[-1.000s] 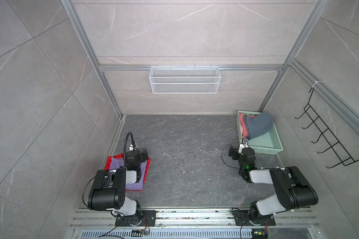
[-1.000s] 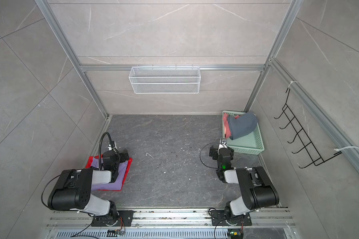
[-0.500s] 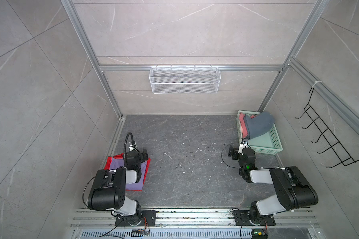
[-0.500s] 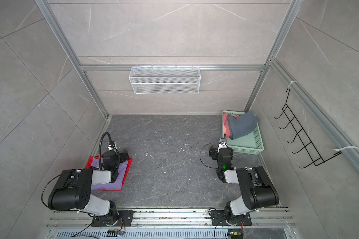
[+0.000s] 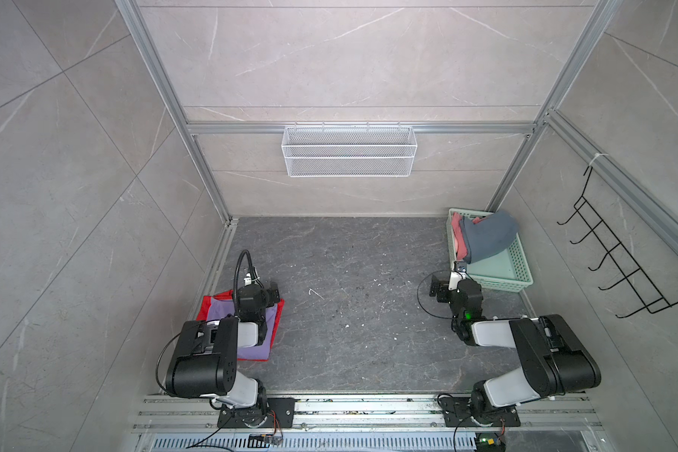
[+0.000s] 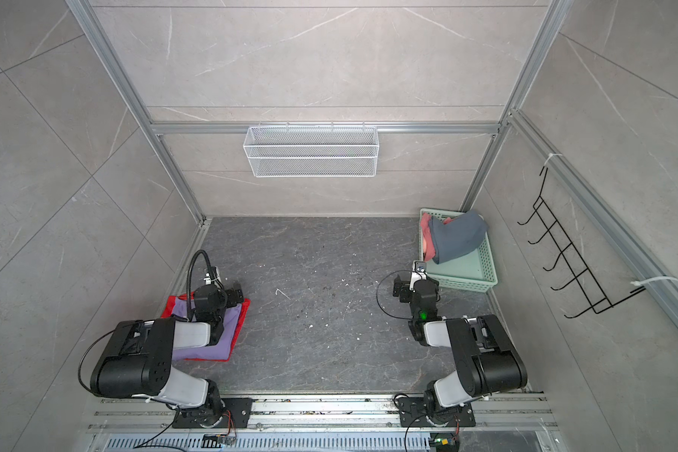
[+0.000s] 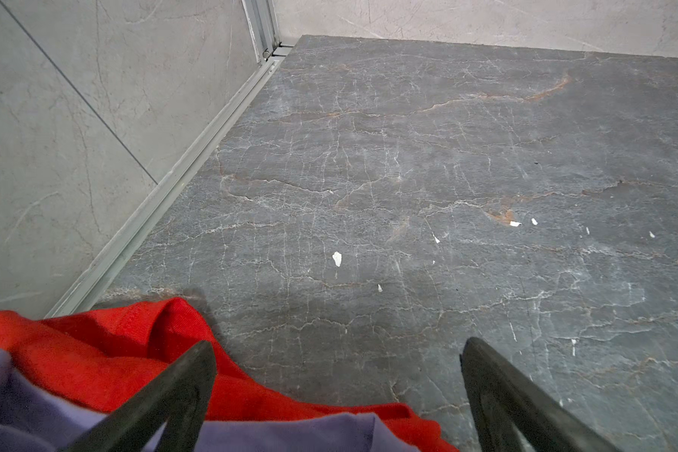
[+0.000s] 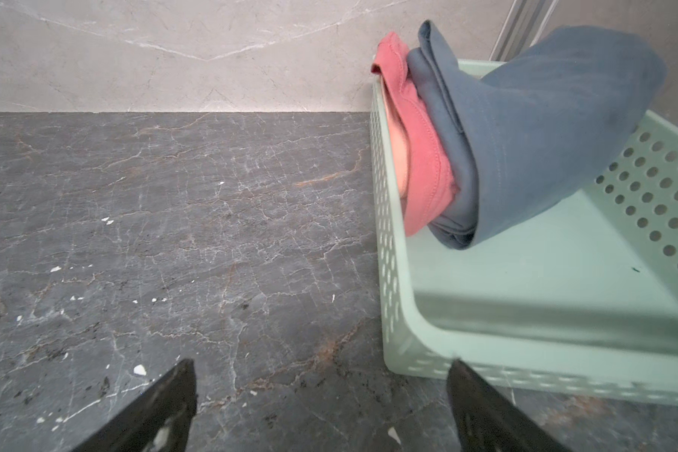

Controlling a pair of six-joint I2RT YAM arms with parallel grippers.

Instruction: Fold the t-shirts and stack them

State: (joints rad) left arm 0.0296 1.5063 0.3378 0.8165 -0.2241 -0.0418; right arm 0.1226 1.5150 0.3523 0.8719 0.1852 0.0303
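Perhaps halfway: lilac-purple cloth t-shirt [image 5: 253, 346] stacked on bright red t-shirt [image 7: 106, 352]; slate-blue t-shirt [image 5: 486, 238], salmon-pink t-shirt [image 5: 458, 235] bunched in mint-green plastic basket [image 5: 501, 281]; left hand [image 7: 337, 343], right hand [image 8: 321, 362] wide, empty.

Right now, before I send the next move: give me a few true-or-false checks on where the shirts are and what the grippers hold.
1. The purple shirt lies on top of the red shirt. True.
2. The blue shirt is spread out flat in the middle of the work surface. False: it sits bunched in the green basket, at its far end.
3. The left gripper and the right gripper are both open and hold nothing. True.
4. The pink shirt is on the pile under the left arm. False: it is in the basket, right beside the blue shirt.
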